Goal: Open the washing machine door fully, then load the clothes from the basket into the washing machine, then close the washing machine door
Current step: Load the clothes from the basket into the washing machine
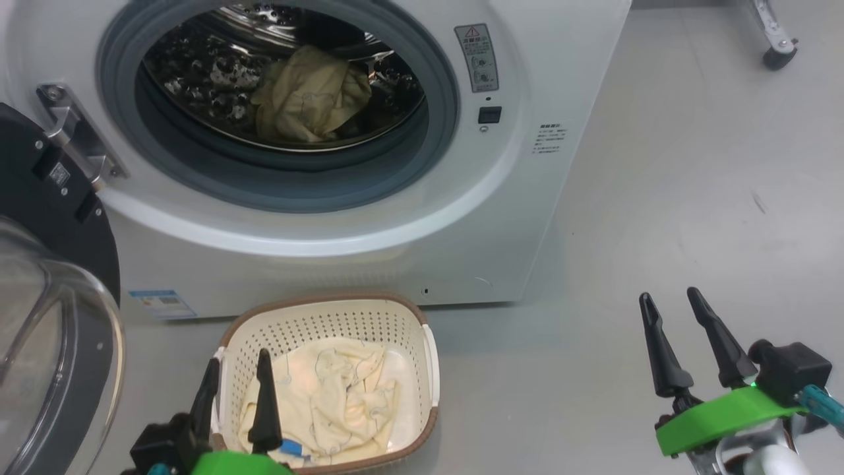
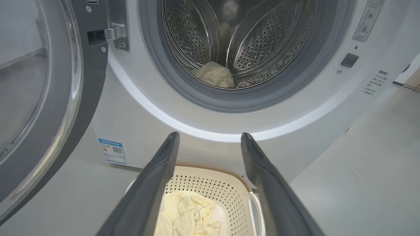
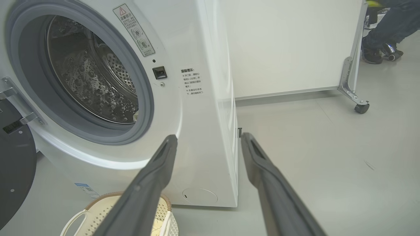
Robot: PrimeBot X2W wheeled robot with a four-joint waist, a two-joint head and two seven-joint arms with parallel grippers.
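Head view: door (image 1: 62, 218) open, left; cloth (image 1: 310, 95) in drum (image 1: 198, 72).
Basket (image 1: 432, 369): holds clothes (image 1: 336, 396), before washer (image 1: 369, 264).
Left gripper (image 1: 237, 361): spread wide, empty, over basket.
Right gripper (image 1: 669, 295): spread, empty.
Advice: pinch a thick central fold.

White washing machine (image 1: 369, 251) stood with its round, black-rimmed door (image 1: 56, 290) swung wide open at its left. One cream garment (image 1: 310, 95) lay inside it. Cream perforated basket (image 1: 330, 323) sat just in front of the washing machine, holding crumpled cream-yellow clothes (image 1: 330, 396).
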